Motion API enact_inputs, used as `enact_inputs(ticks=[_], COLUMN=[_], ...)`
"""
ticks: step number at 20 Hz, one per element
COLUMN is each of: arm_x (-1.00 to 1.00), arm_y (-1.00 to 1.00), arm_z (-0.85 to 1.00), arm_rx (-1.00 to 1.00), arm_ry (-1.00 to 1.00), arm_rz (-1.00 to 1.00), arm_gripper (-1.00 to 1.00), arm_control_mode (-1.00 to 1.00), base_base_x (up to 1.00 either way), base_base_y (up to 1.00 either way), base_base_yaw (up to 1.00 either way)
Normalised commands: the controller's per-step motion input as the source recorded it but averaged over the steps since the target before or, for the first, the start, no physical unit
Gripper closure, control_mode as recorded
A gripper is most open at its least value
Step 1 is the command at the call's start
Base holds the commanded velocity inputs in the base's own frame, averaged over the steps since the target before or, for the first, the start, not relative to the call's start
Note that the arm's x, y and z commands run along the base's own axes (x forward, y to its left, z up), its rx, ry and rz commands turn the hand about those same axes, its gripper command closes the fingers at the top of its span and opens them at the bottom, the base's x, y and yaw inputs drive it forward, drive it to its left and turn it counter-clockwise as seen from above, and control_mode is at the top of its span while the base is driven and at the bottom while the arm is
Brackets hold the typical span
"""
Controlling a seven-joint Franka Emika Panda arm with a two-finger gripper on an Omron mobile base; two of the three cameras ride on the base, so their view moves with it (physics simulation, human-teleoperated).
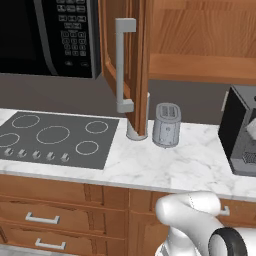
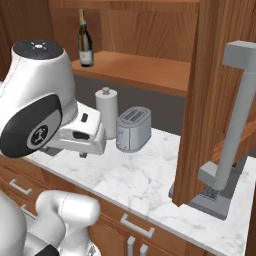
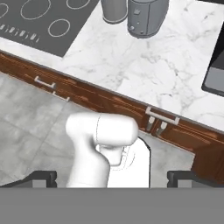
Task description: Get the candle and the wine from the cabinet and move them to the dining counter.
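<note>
Above marble worktop [image 3: 144, 65], claw [image 3: 111, 177] wide, down-tilted.

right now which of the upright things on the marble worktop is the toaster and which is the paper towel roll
The toaster is the squat grey box with two slots on top. The paper towel roll beside it is the taller white cylinder with a knob on top, nearer the cooktop.

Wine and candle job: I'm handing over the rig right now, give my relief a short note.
Gripper: open, fingers wide apart, holding nothing, aimed down at the marble worktop and floor.
Cabinet: door already swung open.
Wine: upright on the cabinet shelf, untouched.
Candle: can't spot it from here.
Done: door opened.
Left: grasp the wine, find the candle, carry both to the dining counter.
</note>
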Motion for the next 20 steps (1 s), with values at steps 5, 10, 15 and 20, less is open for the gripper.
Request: enact_inputs(ticks=[5,10,15,20], arm_x=[-0.07,0.01,0.11,0.05], arm_y=[0.16,0.16,0.19,0.24], arm_z=[0.87,0.38,0.0,0.0], arm_rx=[0.06,0.02,0.0,-0.01], arm_ry=[-0.04,-0.06,-0.14,-0.32], arm_rz=[0.15,0.17,0.13,0.11], arm_gripper=[-1.0,-1.0,-1.0,-1.0], arm_control_mode=[-1.0,-1.0,-1.0,-1.0], base_base_x=[0.0,0.0,0.0,0.0], base_base_y=[0.0,0.0,0.0,0.0], base_base_yaw=[0.0,0.0,0.0,0.0])
